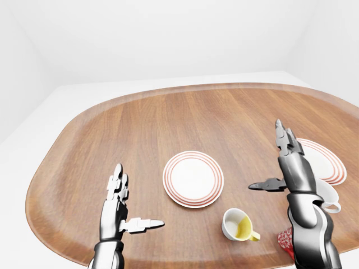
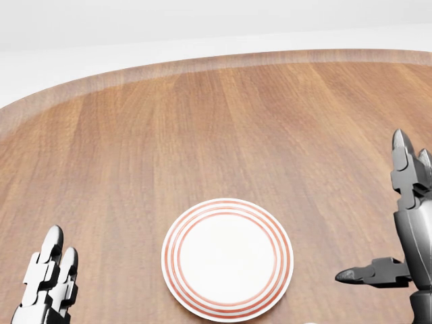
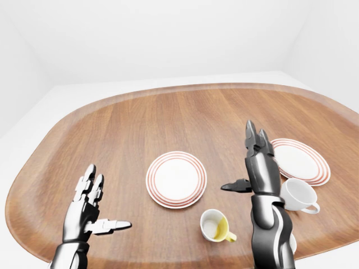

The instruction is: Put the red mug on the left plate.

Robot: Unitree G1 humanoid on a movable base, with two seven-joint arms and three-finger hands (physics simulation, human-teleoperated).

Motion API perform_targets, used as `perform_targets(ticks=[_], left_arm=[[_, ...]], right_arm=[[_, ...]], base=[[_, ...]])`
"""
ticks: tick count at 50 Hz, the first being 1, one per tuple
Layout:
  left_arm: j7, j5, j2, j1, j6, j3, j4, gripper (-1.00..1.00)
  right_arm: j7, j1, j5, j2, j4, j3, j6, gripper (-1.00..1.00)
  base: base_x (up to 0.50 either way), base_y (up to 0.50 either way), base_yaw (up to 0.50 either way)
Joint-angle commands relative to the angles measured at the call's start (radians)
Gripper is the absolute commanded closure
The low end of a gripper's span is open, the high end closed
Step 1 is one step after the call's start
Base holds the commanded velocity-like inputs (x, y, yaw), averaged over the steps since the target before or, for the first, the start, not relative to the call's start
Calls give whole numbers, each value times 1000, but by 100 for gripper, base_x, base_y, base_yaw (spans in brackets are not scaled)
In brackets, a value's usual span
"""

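The left plate [image 1: 193, 178], white with red rings, lies bare near the middle of the wooden table [image 1: 168, 123]. Only a small red piece of the red mug [image 1: 285, 241] shows at the bottom right of the left-eye view, mostly hidden behind my right forearm. My right hand [image 1: 266, 157] is raised upright to the right of the plate, open, fingers up and thumb pointing left, holding nothing. My left hand [image 1: 140, 196] hovers open to the plate's lower left, also empty.
A white mug with a yellow inside and handle [image 1: 238, 224] lies tipped below and right of the left plate. A white mug [image 3: 297, 195] sits beside the right plate [image 3: 300, 159]. The table's rounded edge curves along the top.
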Motion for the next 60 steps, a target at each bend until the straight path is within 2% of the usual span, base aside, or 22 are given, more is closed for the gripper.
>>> perform_targets(ticks=[1,3,6,11,14,16,20,25,26,27,33,35,38,47,49,53,55,60], left_arm=[[3,4,-1,-6,0,0,1,-100],[3,3,0,-9,0,-1,2,-100],[5,4,0,-9,0,0,1,-100],[2,-3,-1,-11,0,7,1,-100],[2,0,-2,-11,0,7,2,-100],[2,0,-2,-10,0,7,2,-100],[2,-1,-3,-15,0,10,5,-100],[1,-2,-4,-15,0,11,6,-100],[0,-1,-4,-15,0,10,5,-100],[0,0,-4,-17,0,9,6,-100],[1,4,-1,-14,0,6,7,-100],[1,-1,-2,-16,0,8,6,-100],[5,9,-3,-18,0,3,8,-100],[9,10,0,-23,0,1,10,-100],[10,12,0,-25,0,0,11,-100],[10,8,1,-21,0,0,8,-100],[14,15,0,-25,0,-2,10,-100],[13,10,3,-26,0,-1,10,-100]], right_arm=[[251,-20,-331,-56,-43,-139,0,-100],[270,15,-435,-41,-45,-148,0,-100],[350,77,-565,2,-65,-182,0,-100],[400,174,-615,111,-117,-323,0,-100],[388,223,-559,165,-119,-429,0,-100],[389,227,-552,182,-116,-462,0,-100],[372,262,-456,219,-87,-587,0,-100],[371,272,-325,231,-39,-703,0,-100],[361,285,-267,231,-20,-771,0,-100],[355,286,-264,231,-6,-797,0,-100],[353,280,-162,209,69,-908,0,-100],[365,278,-107,198,91,-920,0,-100],[354,280,-110,197,105,-917,0,-100],[435,261,-129,165,119,-826,0,-100],[438,238,-216,113,184,-799,0,-100],[480,220,-157,58,204,-812,0,-100],[446,203,-185,14,284,-821,0,-100],[479,214,-112,9,275,-795,0,-100]], base=[[0,0,0],[0,0,0],[0,0,0],[0,0,0],[0,0,0],[0,0,0],[0,0,0],[0,0,0],[0,0,0],[0,0,0],[0,0,0],[0,0,0],[0,0,0],[0,0,0],[0,0,0],[0,0,0],[0,0,0],[0,0,0]])
